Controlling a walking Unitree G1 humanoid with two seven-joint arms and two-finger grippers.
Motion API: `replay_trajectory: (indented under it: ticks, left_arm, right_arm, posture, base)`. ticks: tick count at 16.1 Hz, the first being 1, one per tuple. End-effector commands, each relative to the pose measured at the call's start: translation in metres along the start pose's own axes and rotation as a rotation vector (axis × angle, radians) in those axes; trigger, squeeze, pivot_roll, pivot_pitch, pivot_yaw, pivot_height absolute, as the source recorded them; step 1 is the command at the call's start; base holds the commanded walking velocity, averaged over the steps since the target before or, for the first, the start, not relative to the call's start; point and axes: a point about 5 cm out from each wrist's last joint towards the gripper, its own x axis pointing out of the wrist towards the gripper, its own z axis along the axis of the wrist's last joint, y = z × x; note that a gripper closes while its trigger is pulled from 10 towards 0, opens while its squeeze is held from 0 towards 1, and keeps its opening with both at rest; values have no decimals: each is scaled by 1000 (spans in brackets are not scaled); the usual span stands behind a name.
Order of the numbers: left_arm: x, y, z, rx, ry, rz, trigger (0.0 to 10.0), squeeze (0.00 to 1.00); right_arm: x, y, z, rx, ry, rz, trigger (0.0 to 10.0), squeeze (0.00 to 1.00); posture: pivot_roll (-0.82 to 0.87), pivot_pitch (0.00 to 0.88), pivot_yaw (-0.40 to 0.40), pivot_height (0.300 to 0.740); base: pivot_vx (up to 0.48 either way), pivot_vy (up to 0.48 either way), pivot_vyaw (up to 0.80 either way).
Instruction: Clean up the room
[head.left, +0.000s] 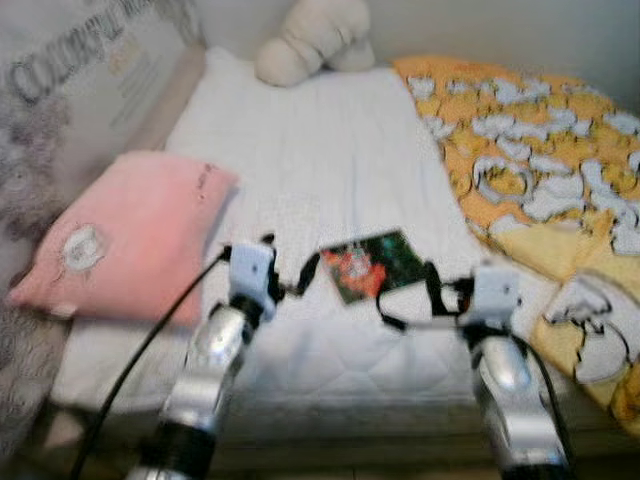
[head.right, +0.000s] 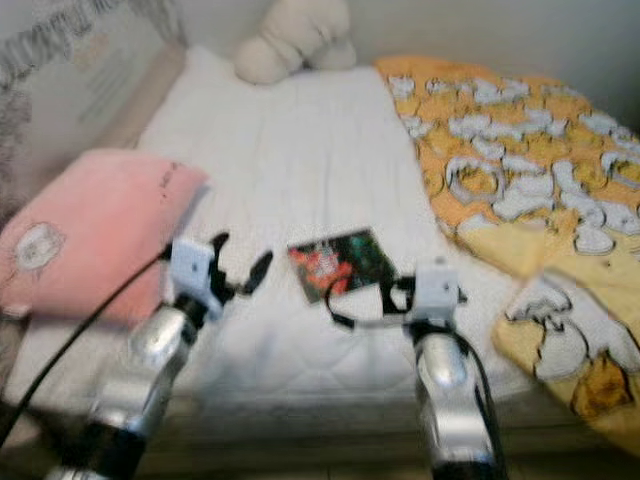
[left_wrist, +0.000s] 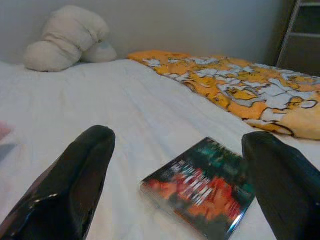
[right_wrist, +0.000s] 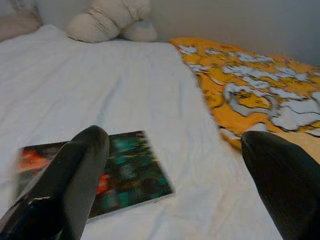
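Tidying looks barely begun: a book (head.left: 372, 265) with a red and green cover lies flat on the white mattress (head.left: 320, 140), untouched, at twelve o'clock between both grippers. The left gripper (head.left: 283, 272) and right gripper (head.left: 415, 296) hover beside it, fingers spread wide, holding nothing. The pink pillow (head.left: 130, 235), plush toy (head.left: 310, 38) and orange blanket (head.left: 540, 160) sit unsorted. The cover's title is too blurred to read.

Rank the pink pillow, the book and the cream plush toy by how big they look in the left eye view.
1. pink pillow, clearly the largest.
2. cream plush toy, though it lies farthest away and is cut off by the picture's top edge, so it may really be bigger.
3. book, smallest, lying flat between the two claws.
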Motion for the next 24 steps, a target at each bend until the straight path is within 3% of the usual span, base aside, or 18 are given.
replay_trajectory:
  ticks: [1, 4, 8, 9, 11, 12, 14, 15, 16, 19, 22, 24]
  left_arm:
    - [5, -13, 2, -15, -4, -42, 10000, 0]
    - [5, -4, -16, -68, 127, 39, 10000, 0]
    - [2, -4, -13, -74, 118, 26, 10000, 0]
    - [-1, 1, -7, -65, 106, 30, 10000, 0]
    - [-13, 6, 11, 51, 79, -1, 10000, 0]
    - [-25, 8, 20, 115, 72, -15, 10000, 0]
    - [-47, 13, 24, 77, 97, 30, 10000, 0]
    - [-67, 17, 19, 83, 151, 55, 10000, 0]
    - [-75, 17, 19, 88, 166, 64, 10000, 0]
    - [-95, 20, 27, 105, 201, 103, 10000, 0]
    - [-99, 19, 35, 100, 216, 127, 10000, 0]
    - [-101, 25, 35, 109, 234, 161, 10000, 0]
  right_arm:
    - [3, -16, -1, 2, 22, -56, 10000, 0]
    - [24, -47, -7, 34, 111, -208, 10000, 0]
    - [37, -51, -17, -62, 172, -207, 10000, 0]
    - [49, -52, -20, -4, 228, -240, 10000, 0]
    - [61, -53, -16, 80, 281, -291, 10000, 0]
    - [68, -52, -11, 74, 301, -303, 10000, 0]
    - [72, -50, -8, 85, 323, -314, 10000, 0]
    - [73, -48, -11, 180, 364, -337, 10000, 0]
    - [72, -47, -13, 222, 381, -343, 10000, 0]
    - [67, -37, -24, 253, 449, -329, 10000, 0]
    - [62, -14, -38, 283, 566, -227, 10000, 0]
    - [64, 5, -38, 248, 577, -128, 10000, 0]
  posture:
    - [83, 0, -58, 728]
    - [95, 0, -64, 728]
    - [108, 0, -37, 728]
    - [163, 0, -30, 728]
    - [236, 3, -33, 728]
    - [267, 50, -33, 728]
    - [310, 116, -26, 728]
    - [354, 159, -29, 728]
    - [359, 166, -29, 728]
    - [405, 240, -33, 728]
    - [410, 280, -49, 728]
    - [409, 299, -61, 728]
  base:
    - [472, 0, 0]
    - [0, 0, 0]
    - [0, 0, 0]
    - [0, 0, 0]
    - [0, 0, 0]
    - [0, 0, 0]
    - [0, 0, 0]
    - [0, 0, 0]
    - [0, 0, 0]
    - [0, 0, 0]
    - [0, 0, 0]
    - [0, 0, 0]
